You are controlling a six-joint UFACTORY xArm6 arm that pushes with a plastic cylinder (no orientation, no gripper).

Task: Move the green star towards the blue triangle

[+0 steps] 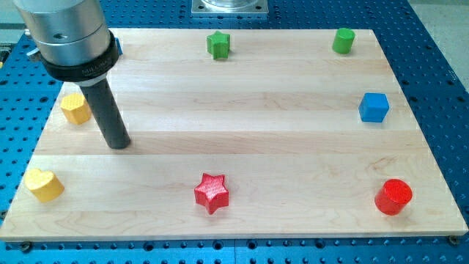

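Observation:
The green star (218, 45) sits near the board's top edge, a little left of centre. My tip (117, 144) rests on the board at the view's left, well below and left of the star and just right of a yellow block (75, 108). The blue triangle is not clearly visible. Only a sliver of blue (119, 45) shows at the right edge of the arm's housing, at the view's top left; the rest is hidden behind the arm.
A green cylinder (343, 40) stands at the top right. A blue cube (374, 107) is at the right edge, a red cylinder (393, 196) at the bottom right, a red star (212, 192) at the bottom centre and a yellow heart (44, 184) at the bottom left.

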